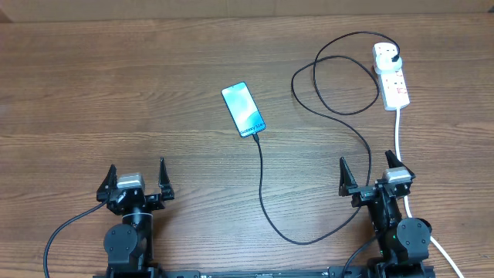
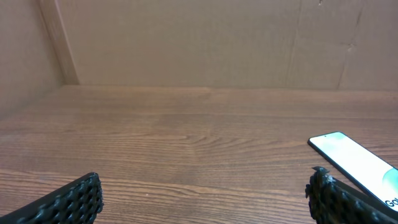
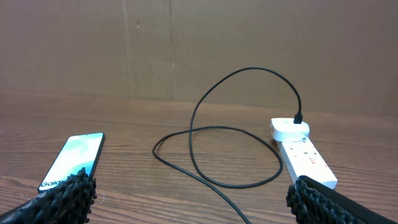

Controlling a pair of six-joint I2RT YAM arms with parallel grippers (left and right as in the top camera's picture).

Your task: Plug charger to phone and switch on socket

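Note:
The phone (image 1: 243, 109) lies screen up mid-table, its cyan screen lit. The black charger cable (image 1: 270, 205) runs from the phone's near end, where its tip sits against the phone, loops right and up to a white charger plug (image 1: 396, 58) in the white socket strip (image 1: 390, 77) at the far right. My left gripper (image 1: 137, 181) is open and empty at the near left. My right gripper (image 1: 369, 176) is open and empty at the near right. The phone also shows in the left wrist view (image 2: 360, 165) and the right wrist view (image 3: 71, 160), where the socket (image 3: 301, 152) and cable (image 3: 211, 134) show too.
The socket's thick white cord (image 1: 401, 147) runs down past my right arm to the near edge. A brown cardboard wall (image 3: 199, 43) stands along the table's far side.

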